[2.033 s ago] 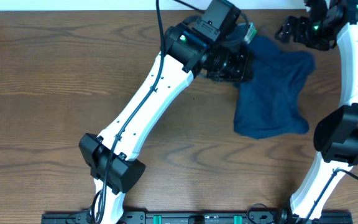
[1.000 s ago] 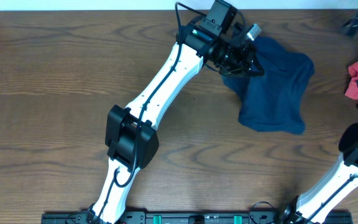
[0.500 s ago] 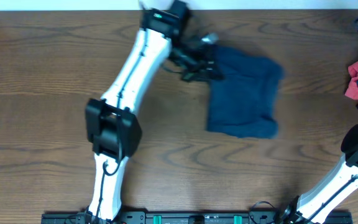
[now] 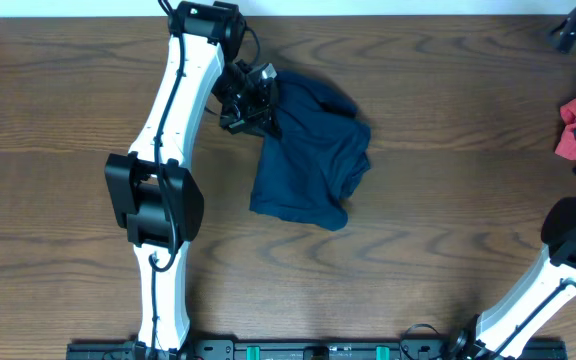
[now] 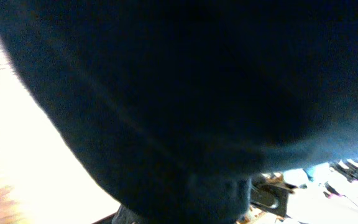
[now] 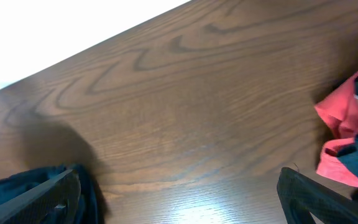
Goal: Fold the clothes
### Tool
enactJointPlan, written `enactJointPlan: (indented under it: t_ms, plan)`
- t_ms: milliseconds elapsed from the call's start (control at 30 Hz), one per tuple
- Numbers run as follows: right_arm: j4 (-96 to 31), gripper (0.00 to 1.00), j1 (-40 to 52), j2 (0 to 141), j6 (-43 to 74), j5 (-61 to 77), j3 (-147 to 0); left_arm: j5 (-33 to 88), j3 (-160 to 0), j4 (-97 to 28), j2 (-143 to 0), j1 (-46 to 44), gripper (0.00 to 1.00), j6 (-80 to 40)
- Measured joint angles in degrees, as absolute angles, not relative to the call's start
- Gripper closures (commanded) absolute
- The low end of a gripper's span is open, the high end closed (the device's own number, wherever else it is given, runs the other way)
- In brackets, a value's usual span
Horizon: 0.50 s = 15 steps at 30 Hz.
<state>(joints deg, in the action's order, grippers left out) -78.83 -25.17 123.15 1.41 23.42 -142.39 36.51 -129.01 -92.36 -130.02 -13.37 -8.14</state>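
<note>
Dragged leftward, clothes point(image 4: 313, 165) sit clamped in left tool point(image 4: 260, 108), its wrist view mostly navy; right tool point(image 6: 179, 196) gapes empty.

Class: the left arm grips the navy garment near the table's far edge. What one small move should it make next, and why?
Probably draw the held edge a little away from the rest, to pull the fabric flat. The left gripper is shut on the upper-left corner of the clothes, which hang creased from the gripper. The right gripper stands open, far off.
</note>
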Motion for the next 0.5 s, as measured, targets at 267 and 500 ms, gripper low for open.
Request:
enactJointPlan:
  t_ms: [267,500]
  plan:
    - [-81.0,0.01,-23.2,123.2,1.0,23.4,-142.4,25.8,-128.4,-92.2,-130.0,-14.0,0.94,-15.0]
    - [-82.5,0.01,-19.1,123.2,0.6,23.1,-142.4,19.2,-122.7,-90.2,-130.0,-13.5,0.02,-19.7]
